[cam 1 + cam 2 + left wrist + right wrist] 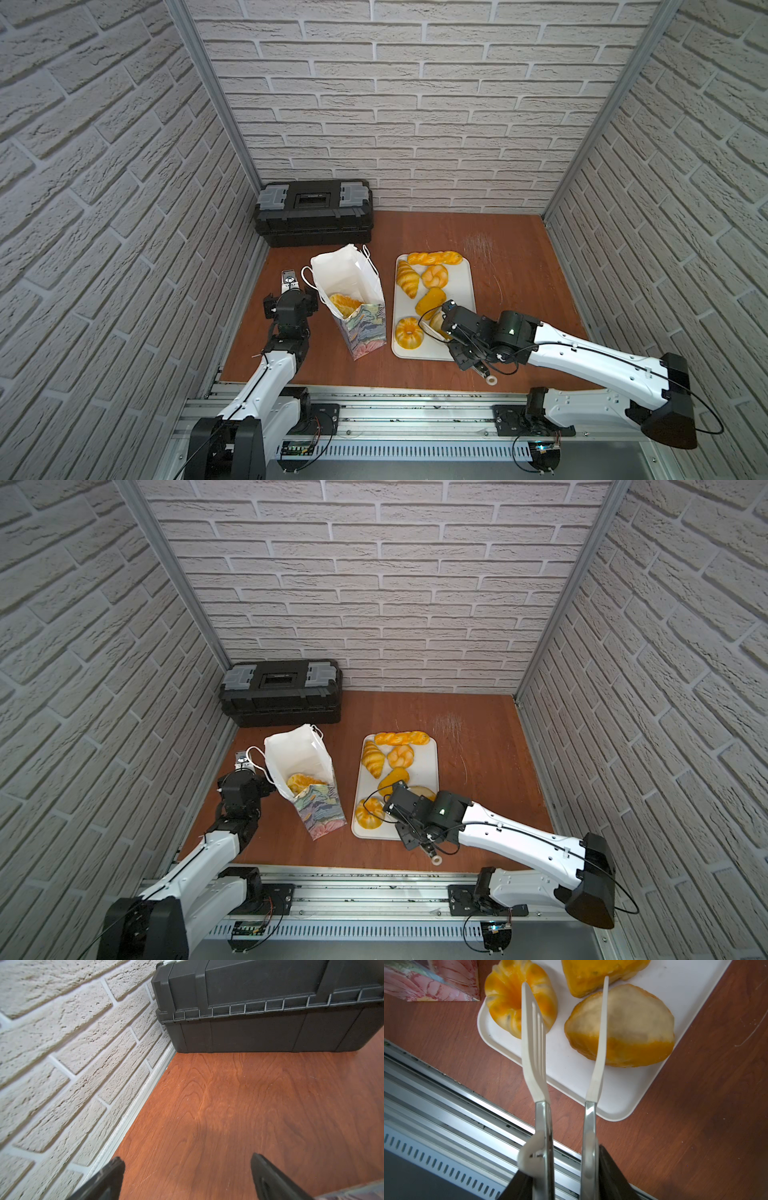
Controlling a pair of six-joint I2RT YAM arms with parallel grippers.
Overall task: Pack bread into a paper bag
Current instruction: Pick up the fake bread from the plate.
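The oval loaf [637, 1028] lies at the near end of the tray [571, 1068], beside the ring [506, 995] and the small loaf [591, 974]. The right gripper [564, 1176] clamps a pair of tongs [533, 1047]; its fingers [612, 1169] press on the metal arms from both sides. The white tong tips stand spread. In the right wrist view one tip crosses the ring and the other crosses the oval loaf, with bare tray between them. Contact between tips and bread cannot be determined.

The left gripper [187, 1161] has its fingers [268, 1176] spread, with only table [228, 1105] between them. It sits just beside the bag [347, 270], on the side away from the tray.

In both top views the right gripper covers most of the oval loaf. The ridged roll [344, 303] sits inside the bag, partly hidden by its wall. The left wrist view shows only a cut-off corner of the bag.

The braided stick [434, 258], croissant [407, 278] and knot roll [435, 276] lie at the far end of the tray, apart from the tongs. The bag stands between the two grippers, mouth open. A toolbox [313, 212] sits against the far wall behind the bag.
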